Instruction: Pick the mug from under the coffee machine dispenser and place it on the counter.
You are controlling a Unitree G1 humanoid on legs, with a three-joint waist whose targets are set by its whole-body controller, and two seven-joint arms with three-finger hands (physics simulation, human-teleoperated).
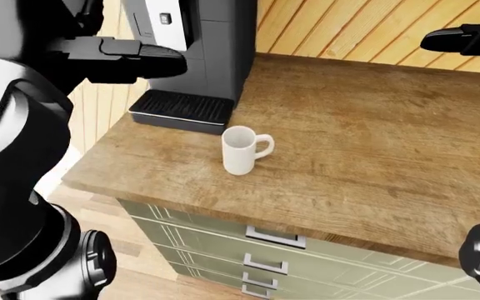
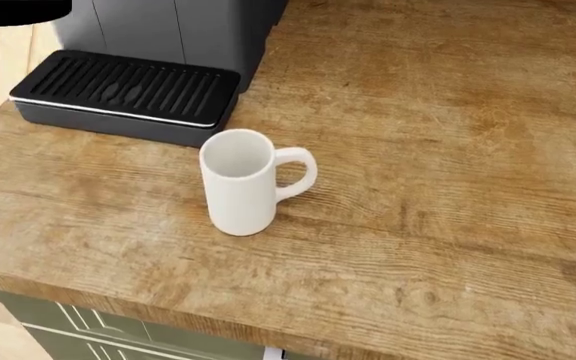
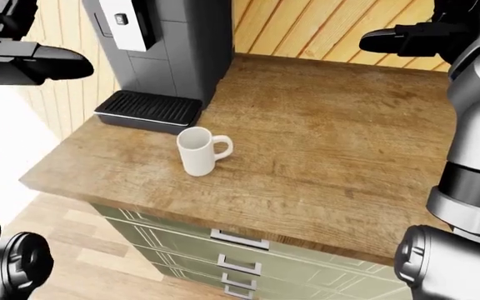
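I am viewing a smooth white mug (image 2: 240,182) standing on the grainy wooden counter (image 2: 448,187). Both my left hand (image 1: 128,51) and right hand (image 3: 406,39) are hanging released, fingers extended.

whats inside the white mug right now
The white ceramic mug stands upright on the wooden counter, and its inner wall looks plain white and empty. The very bottom of the inside is hidden behind its rim.
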